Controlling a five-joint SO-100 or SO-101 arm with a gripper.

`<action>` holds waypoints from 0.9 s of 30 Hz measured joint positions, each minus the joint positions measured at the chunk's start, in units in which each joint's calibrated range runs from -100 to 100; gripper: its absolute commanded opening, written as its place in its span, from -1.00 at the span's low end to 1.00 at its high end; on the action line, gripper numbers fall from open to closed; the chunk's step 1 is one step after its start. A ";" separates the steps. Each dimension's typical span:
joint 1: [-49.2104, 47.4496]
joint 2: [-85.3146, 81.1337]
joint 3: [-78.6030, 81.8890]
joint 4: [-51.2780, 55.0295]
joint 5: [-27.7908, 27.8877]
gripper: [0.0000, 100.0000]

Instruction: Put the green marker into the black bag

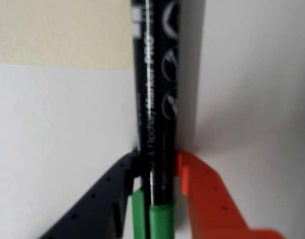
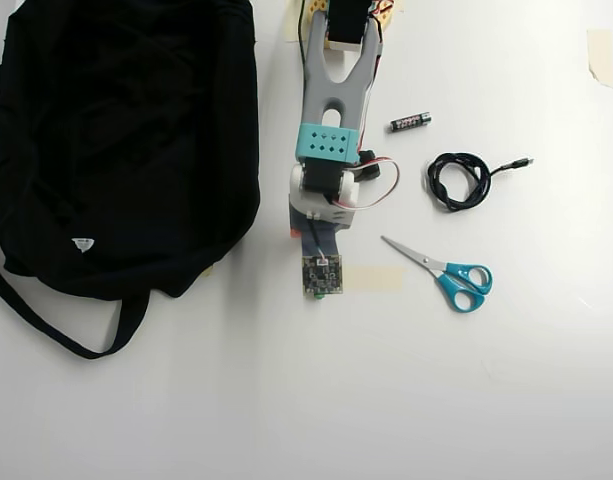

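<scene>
Item: gripper (image 1: 157, 172), clenched on the green marker (image 1: 159, 99), barrel upright at centre of the wrist view. Black bag (image 2: 116, 140) fills the overhead view's upper left, its opening not discernible. Your risk: the slim barrel slipping during transit, or release onto closed fabric.

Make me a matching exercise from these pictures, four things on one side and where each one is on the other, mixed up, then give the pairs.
Things:
1. green marker
2. black bag
3. scissors
4. battery

Places, overhead view unless stated:
A. far left of the table
B. upper middle, just right of the arm
C. clamped between the black and orange fingers, in the wrist view
D. right of the arm, below the coiled cable

Pairs: 1-C, 2-A, 3-D, 4-B
</scene>
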 measured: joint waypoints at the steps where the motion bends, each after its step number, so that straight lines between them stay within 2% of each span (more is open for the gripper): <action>1: 0.00 0.00 0.00 0.00 0.00 -0.83; 27: 0.07 -0.17 0.00 0.34 0.00 -0.89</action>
